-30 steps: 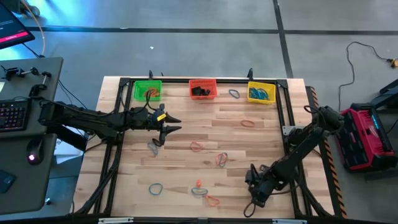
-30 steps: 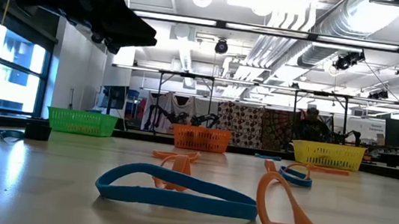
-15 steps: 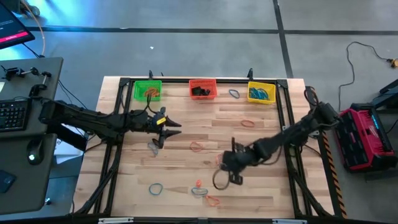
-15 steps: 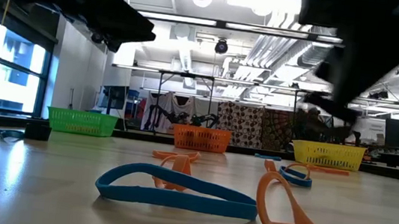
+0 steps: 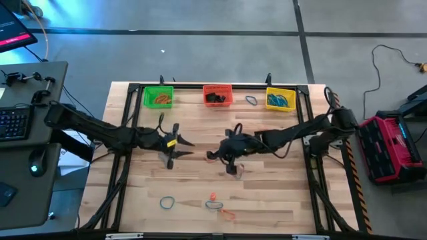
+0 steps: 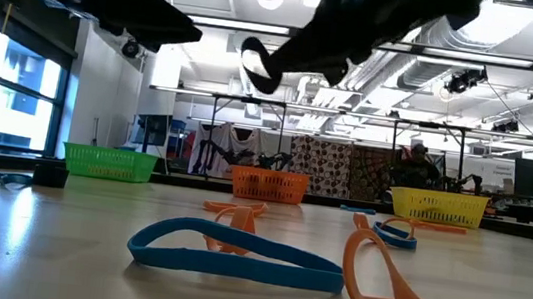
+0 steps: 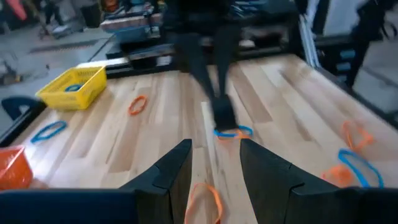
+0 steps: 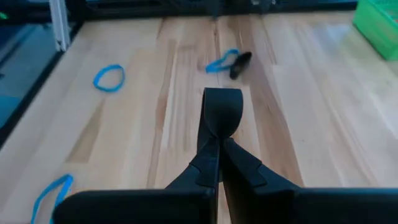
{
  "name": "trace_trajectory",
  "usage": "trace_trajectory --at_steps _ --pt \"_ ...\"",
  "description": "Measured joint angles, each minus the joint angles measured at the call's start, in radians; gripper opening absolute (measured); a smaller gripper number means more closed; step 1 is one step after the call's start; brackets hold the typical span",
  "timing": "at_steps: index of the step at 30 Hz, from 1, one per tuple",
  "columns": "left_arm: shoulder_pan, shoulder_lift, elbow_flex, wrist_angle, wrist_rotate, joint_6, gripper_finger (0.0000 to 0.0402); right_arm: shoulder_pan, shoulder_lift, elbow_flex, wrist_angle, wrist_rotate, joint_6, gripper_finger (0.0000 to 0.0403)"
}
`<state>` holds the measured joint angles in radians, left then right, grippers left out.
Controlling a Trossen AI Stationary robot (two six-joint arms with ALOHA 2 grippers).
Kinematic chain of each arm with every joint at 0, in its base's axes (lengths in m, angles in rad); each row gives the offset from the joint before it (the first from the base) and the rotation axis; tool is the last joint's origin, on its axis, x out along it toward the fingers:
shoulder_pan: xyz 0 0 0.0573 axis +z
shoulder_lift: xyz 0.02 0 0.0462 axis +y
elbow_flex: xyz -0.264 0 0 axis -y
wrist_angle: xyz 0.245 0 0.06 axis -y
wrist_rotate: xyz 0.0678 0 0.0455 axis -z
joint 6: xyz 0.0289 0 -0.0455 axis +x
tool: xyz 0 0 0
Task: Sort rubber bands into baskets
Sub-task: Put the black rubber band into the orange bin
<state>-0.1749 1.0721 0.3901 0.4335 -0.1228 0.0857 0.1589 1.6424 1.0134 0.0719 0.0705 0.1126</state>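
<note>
The right tool is clenched on a black rubber band above mid-surface. The grip is narrow, so the band may slip out before reaching the red-orange basket. The left tool hovers released nearby; collision is possible.

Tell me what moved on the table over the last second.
The right arm swung from the table's near right corner to its middle; the right gripper is shut, and in its wrist view a black band loops around the fingertips. The left gripper shifted only slightly, still open at centre-left, holding nothing. The green basket, red-orange basket and yellow basket stayed put.
</note>
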Motion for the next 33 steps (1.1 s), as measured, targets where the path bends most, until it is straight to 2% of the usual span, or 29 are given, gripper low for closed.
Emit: trace_trajectory --at_steps 7,12,20,25,33 --pt "-0.065 0.12 0.028 0.061 -0.083 0.181 0.0129 -0.03 0.021 -0.001 0.061 -0.098 0.001 0.0" --pt "-0.078 0.191 0.083 0.063 -0.12 0.29 0.0129 -0.028 0.021 -0.001 0.075 -0.11 0.021 0.0" --pt "-0.091 0.262 0.158 0.064 -0.095 0.452 0.0129 -0.026 0.021 -0.001 0.079 -0.16 0.046 0.0" --pt "-0.104 0.291 0.19 0.058 -0.093 0.509 0.0129 -0.026 0.021 -0.001 0.079 -0.181 0.048 0.0" --pt "-0.117 0.319 0.231 0.019 -0.077 0.511 0.0129 -0.026 0.021 -0.001 0.083 -0.196 0.065 0.0"
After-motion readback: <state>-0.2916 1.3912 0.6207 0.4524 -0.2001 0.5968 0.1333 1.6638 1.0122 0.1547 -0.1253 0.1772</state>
